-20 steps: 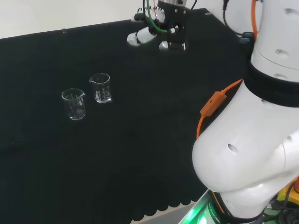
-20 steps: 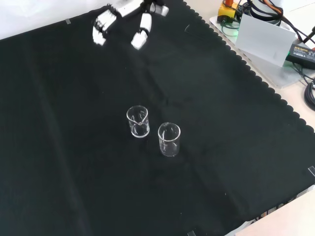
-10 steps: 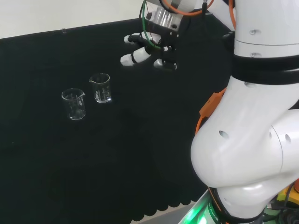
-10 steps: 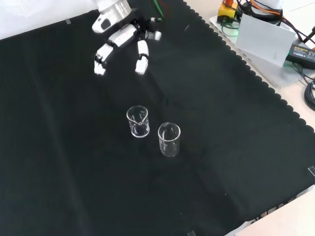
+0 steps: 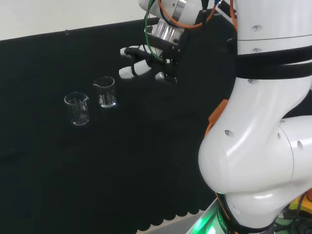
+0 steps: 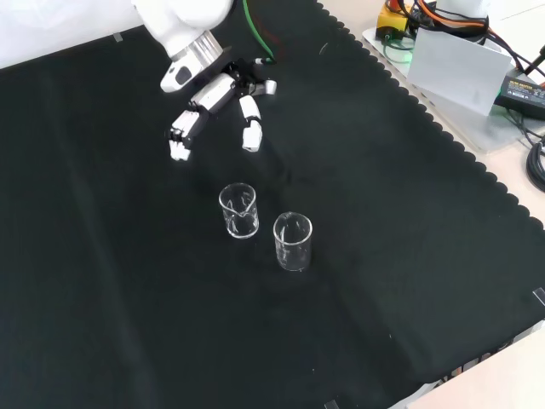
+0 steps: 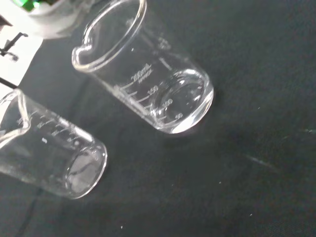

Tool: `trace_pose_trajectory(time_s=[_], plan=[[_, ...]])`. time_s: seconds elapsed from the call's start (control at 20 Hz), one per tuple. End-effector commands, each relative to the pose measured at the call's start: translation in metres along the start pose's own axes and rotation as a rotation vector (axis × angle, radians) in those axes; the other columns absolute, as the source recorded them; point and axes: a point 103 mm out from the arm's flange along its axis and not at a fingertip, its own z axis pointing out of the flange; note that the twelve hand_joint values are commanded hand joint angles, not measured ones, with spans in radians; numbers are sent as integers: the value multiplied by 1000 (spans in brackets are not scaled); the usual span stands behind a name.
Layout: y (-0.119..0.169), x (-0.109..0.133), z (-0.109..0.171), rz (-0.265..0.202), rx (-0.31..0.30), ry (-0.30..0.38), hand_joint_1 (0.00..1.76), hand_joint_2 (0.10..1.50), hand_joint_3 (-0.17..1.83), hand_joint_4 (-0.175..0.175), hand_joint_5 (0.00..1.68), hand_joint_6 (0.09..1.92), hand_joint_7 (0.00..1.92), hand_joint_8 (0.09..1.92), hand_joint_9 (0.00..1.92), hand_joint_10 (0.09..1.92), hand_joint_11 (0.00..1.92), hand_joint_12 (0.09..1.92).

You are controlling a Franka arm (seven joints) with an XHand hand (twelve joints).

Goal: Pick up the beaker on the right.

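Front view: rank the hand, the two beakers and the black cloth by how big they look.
1. black cloth
2. hand, fingers spread, above the cloth
3. The left beaker and the right beaker look about alike; the right one stands nearer the camera, so I won't rank them.

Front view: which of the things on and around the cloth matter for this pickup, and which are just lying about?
Part of the job:
- the hand, open, not yet at the glassware
- the beaker nearer the hand, right one in the head view

Lying about:
- the other beaker
- the white box and cables beyond the cloth's edge
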Motion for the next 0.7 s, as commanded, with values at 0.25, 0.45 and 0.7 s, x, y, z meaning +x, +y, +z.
trace_pose_trajectory(time_s=[0.25, 0.45, 0.7], plan=[[12, -7, 30, -119, 8, 107, 767, 542, 651, -59, 182, 87, 119, 579, 188, 646, 0, 942], [14, -7, 38, -145, -22, 120, 774, 537, 657, -60, 216, 87, 154, 590, 215, 640, 0, 976], [18, -8, 52, -153, -19, 136, 776, 536, 660, -63, 243, 87, 191, 602, 248, 639, 0, 999]])
